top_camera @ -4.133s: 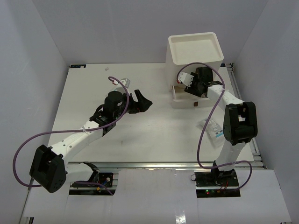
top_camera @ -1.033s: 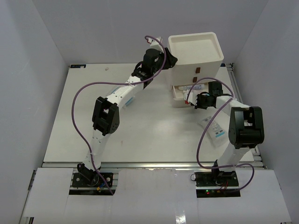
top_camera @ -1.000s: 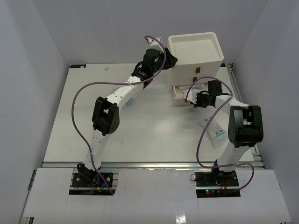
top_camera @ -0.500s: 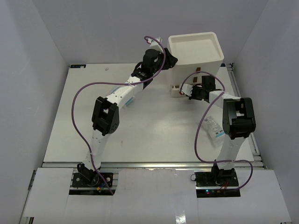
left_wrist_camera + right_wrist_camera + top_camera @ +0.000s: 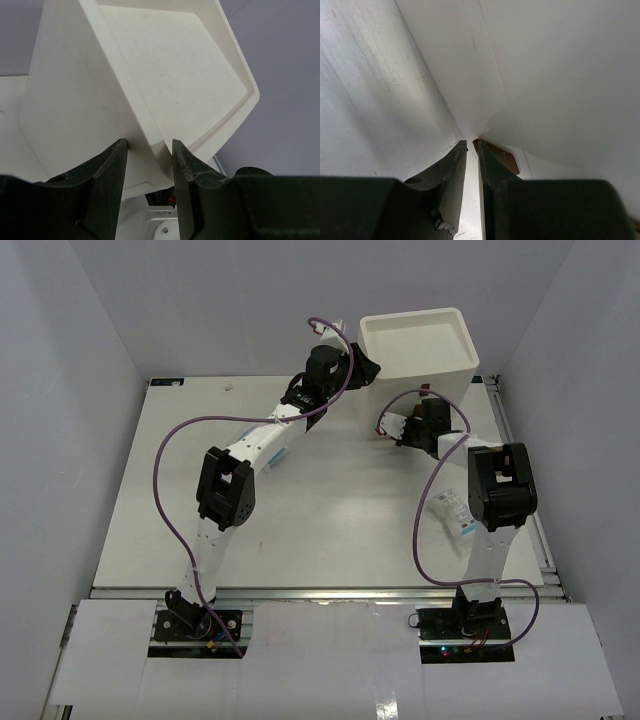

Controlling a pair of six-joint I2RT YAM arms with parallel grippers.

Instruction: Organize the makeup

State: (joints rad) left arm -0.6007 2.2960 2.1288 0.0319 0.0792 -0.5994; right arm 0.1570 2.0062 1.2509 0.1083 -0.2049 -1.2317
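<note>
Left hand [image 5: 149, 149]: clamped on corner of drawer box [image 5: 75, 95].
Right hand [image 5: 470, 146]: fingers slightly apart, nothing between; tips at brown handle [image 5: 496, 156].
Makeup packet [image 5: 453, 511]: flat on surface [image 5: 330, 510], well apart from either hand.

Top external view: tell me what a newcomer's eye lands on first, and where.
The white drawer box at the table's far right draws the eye, with both arms reaching to it. The left claw grips its top corner, while the right claw noses up to its front by a brown handle. A printed packet lies alone beside the right arm.
</note>
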